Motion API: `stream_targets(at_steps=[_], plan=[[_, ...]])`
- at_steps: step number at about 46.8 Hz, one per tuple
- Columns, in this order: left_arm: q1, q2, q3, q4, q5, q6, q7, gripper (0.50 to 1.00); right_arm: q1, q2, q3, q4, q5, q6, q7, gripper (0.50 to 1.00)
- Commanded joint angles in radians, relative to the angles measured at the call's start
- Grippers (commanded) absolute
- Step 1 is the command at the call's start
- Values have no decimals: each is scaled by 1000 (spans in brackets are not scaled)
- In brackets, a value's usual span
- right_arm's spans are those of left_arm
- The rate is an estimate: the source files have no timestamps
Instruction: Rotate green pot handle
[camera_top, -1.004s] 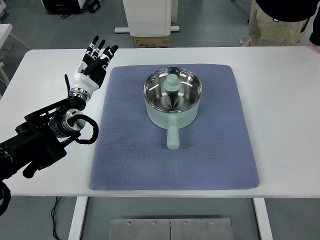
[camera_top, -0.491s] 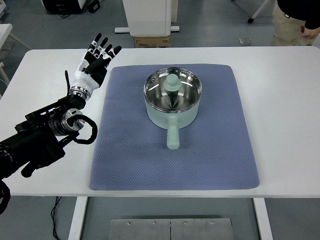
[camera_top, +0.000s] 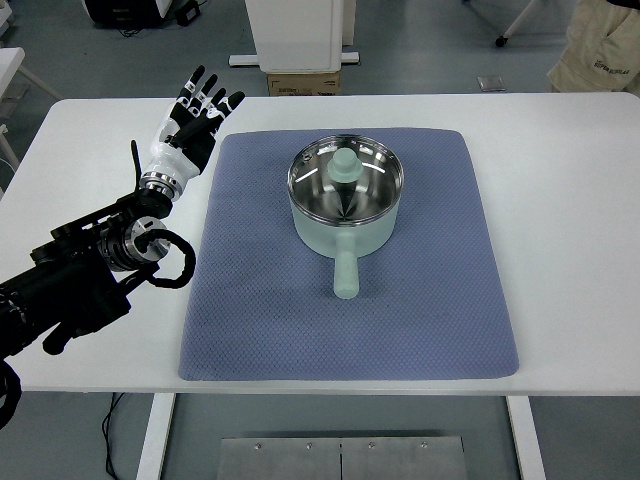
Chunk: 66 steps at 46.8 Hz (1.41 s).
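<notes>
nothing of the task looks done yet. the pot (camera_top: 345, 207) sits on the mat (camera_top: 250, 300), a little toward 12 o'clock from the mat's middle, and its handle (camera_top: 345, 272) points straight to 6 o'clock, at the table's near edge. no hand is on it, so the whole turn is left, as far as one can judge.

the left hand (camera_top: 188, 125) is up at about 10 o'clock from the pot, over the bare table (camera_top: 580, 220) just off the mat's left edge, well apart from the handle. its fingers (camera_top: 214, 98) are spread and released, holding nothing. the right hand does not show.

the pot is closed with a glass lid (camera_top: 370, 180) that has a pale green knob (camera_top: 344, 165) in the middle. through the glass only shiny metal shows; i cannot tell whether anything is inside.

a person (camera_top: 605, 45) stands at the far right, at about 1 o'clock beyond the table.
</notes>
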Motion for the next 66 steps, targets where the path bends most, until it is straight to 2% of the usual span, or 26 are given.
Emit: stream_targets(at_steps=[1,11,20,29,43,52,66], plan=[[-2,4,-1,0,15,-1,-19,1000,0,0,0,0,0,0,0,1000],[-2,12,-2,0,78,7,-63,1000,0,0,0,0,0,0,0,1000],[-8,49,-4,0,176,17,-63,1000,0,0,0,0,0,0,0,1000],[-46,85,-4,0,288,99,-63,1000,0,0,0,0,0,0,0,1000],[-117,153,-1,-17,317,91,-63,1000,0,0,0,0,0,0,0,1000],[-149,202,-1,-127,380,108,-63,1000,0,0,0,0,0,0,0,1000],[-212,231,1,-317,589,304,-63,1000,0,0,0,0,0,0,0,1000]])
